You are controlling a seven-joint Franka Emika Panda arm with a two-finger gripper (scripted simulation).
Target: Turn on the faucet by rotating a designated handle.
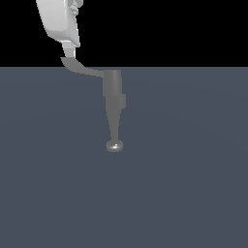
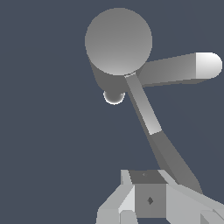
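Slate-grey tabletop [image 1: 193,193] under black backdrop: the faucet [image 1: 113,92] stands mid-scene, its handle [image 1: 77,68] reaching toward the exterior view's left, where the gripper [image 1: 68,48] meets its flared tip. Jaw spacing cannot be told. Rigid, smooth lever; pushing near the tip likely gives best leverage.

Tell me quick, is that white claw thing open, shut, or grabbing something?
Tool: cannot be told; its fingertips sit at the handle's flared tip, but no view shows them clearly.

The gripper [image 1: 69,48] is white to pale grey, with smooth rounded housing above and blocky, flat-faced fingers [image 2: 117,205] below. Between the jaws sits a darker grey square block bearing a small black diamond mark.
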